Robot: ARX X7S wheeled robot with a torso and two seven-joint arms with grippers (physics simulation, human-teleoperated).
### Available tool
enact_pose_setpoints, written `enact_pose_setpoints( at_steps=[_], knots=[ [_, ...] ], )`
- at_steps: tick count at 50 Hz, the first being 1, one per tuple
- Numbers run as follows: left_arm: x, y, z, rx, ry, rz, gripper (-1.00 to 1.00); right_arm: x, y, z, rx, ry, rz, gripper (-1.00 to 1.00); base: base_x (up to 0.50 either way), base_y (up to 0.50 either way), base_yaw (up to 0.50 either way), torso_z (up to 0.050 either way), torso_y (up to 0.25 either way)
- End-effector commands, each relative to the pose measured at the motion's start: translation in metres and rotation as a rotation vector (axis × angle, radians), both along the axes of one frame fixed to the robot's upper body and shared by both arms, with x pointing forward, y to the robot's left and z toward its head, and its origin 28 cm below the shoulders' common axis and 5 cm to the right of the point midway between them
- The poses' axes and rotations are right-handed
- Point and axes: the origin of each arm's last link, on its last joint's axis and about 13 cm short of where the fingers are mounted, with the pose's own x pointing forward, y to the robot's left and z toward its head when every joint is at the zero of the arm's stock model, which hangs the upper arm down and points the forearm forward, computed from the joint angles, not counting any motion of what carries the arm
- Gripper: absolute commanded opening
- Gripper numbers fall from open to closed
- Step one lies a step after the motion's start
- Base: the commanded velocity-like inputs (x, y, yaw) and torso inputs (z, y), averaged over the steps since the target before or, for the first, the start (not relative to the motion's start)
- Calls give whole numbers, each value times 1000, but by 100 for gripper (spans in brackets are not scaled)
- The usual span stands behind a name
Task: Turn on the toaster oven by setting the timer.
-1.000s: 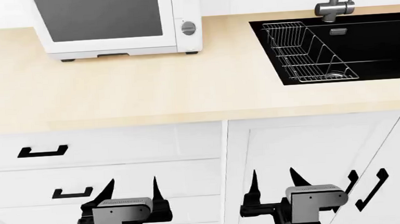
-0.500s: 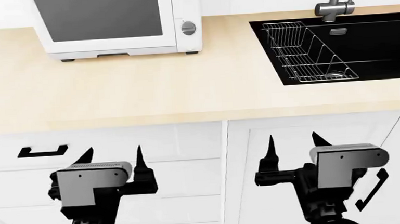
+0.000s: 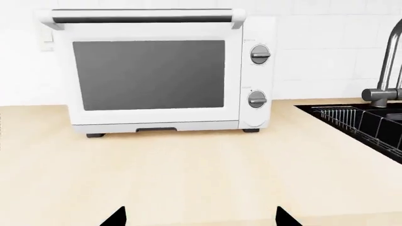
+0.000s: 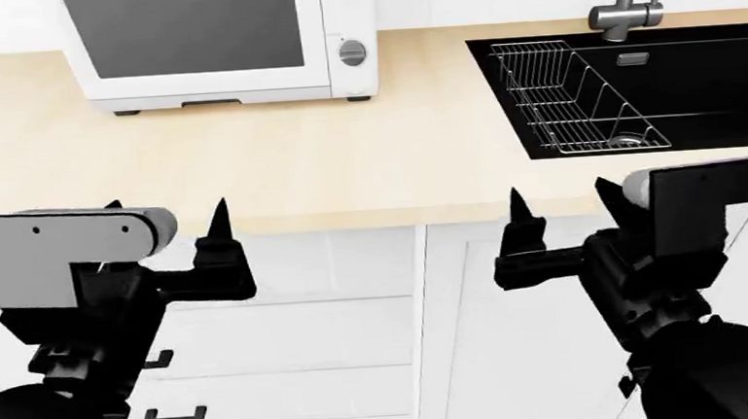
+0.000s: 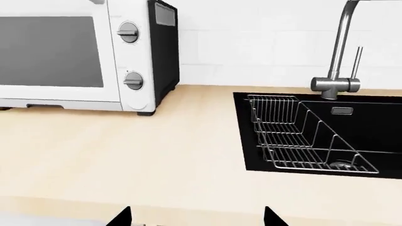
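Note:
The white toaster oven [image 4: 195, 45] stands at the back left of the wooden counter, with a dark glass door. In the left wrist view it [image 3: 157, 75] shows its silver bar handle [image 3: 141, 19] and two round grey knobs [image 3: 260, 54] [image 3: 257, 99]. The right wrist view shows the oven [image 5: 75, 56] and its knobs [image 5: 132, 81] too. My left gripper [image 4: 167, 222] is open and empty at the counter's front edge, far in front of the oven. My right gripper [image 4: 563, 203] is open and empty at the front edge, in front of the sink.
A black sink [image 4: 717, 81] is set in the counter at the right, with a wire rack [image 4: 569, 95] in it and a metal tap [image 4: 629, 9] behind. White drawers with black handles [image 4: 176, 414] are below the counter [image 4: 345, 163].
Both grippers have risen from the cabinet fronts up to the counter's front edge. Both stay open. The oven has not moved.

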Motion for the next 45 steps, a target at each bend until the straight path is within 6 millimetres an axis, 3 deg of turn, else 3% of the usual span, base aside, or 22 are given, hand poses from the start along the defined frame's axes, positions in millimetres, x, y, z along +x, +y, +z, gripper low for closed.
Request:
enact_pose_setpoints(
  at_steps=[1, 18, 45],
  knots=[
    [-12, 7, 25, 51, 8, 23, 100, -7, -3, 33, 3, 88, 53, 100, 0, 0, 0, 0, 0],
    [-20, 21, 41, 90, -34, 128, 100, -3, -2, 62, 49, 63, -4, 100, 0, 0, 0, 0, 0],
    [-17, 21, 42, 80, -41, 134, 100, -1, 0, 59, 12, -4, -15, 100, 0, 0, 0, 0, 0]
  ],
)
